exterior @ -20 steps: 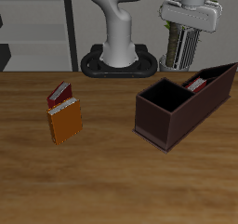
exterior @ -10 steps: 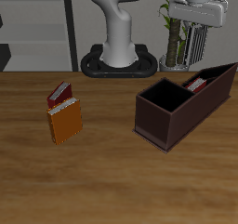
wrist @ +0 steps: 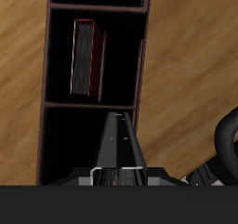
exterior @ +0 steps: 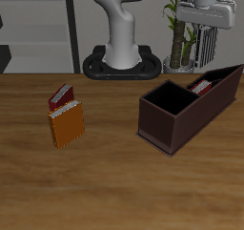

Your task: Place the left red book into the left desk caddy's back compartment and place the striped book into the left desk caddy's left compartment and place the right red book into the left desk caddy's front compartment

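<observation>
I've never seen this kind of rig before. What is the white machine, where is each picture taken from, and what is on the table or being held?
These are simulator renders of a white robot arm mounted at the back of a wooden table. One picture looks at the arm from the front and above. The other comes from a camera on the arm's claw, looking down.

The claw hangs above a long dark caddy, a box split into compartments. It grips a striped book, which the wrist view shows as a dark slab seen edge on. A red book stands in one of the caddy's compartments.

Elsewhere on the table, an orange book lies with a smaller dark red book just behind it.
</observation>
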